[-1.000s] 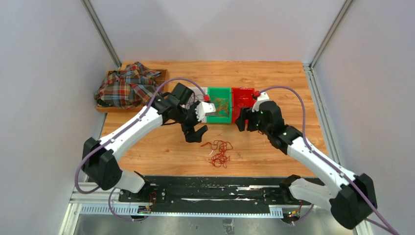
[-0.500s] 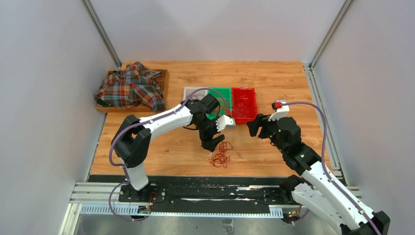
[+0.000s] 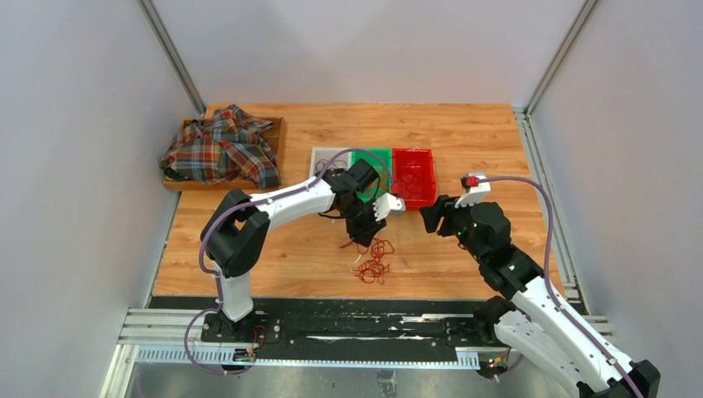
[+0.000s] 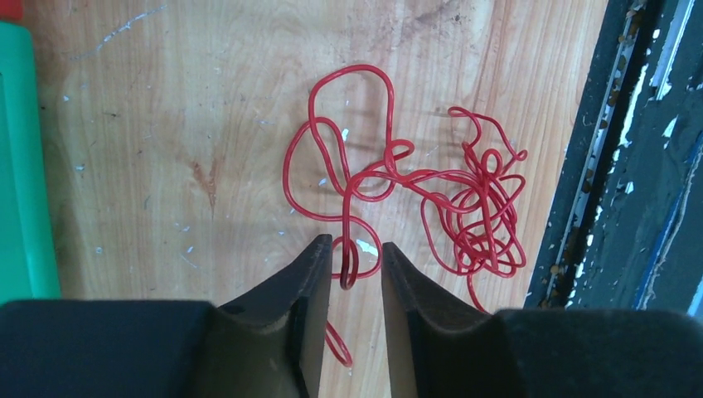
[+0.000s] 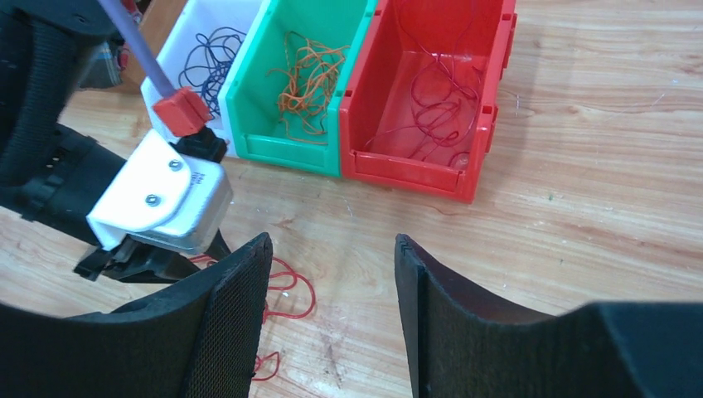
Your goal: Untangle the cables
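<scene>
- The red cables (image 4: 464,207) lie in one knotted clump on the table (image 3: 464,133), near its front edge. Pulling a single loop may drag the whole knot along or tighten it.
- The left gripper (image 4: 356,249) stands narrow around one loop, seemingly not yet pinching it, so the thin strand could slip out.
- The right gripper (image 5: 332,249) gapes wide and empty.
- Since a second ago, the left gripper has dropped from the bins (image 5: 282,149) to the clump, and the right has backed off.

Red cables (image 4: 485,217), green bin (image 5: 282,151), red bin (image 5: 410,174), white bin (image 5: 187,37), red-and-blue plaid cloth (image 3: 220,149), pale wood-grain table (image 3: 464,133)
</scene>
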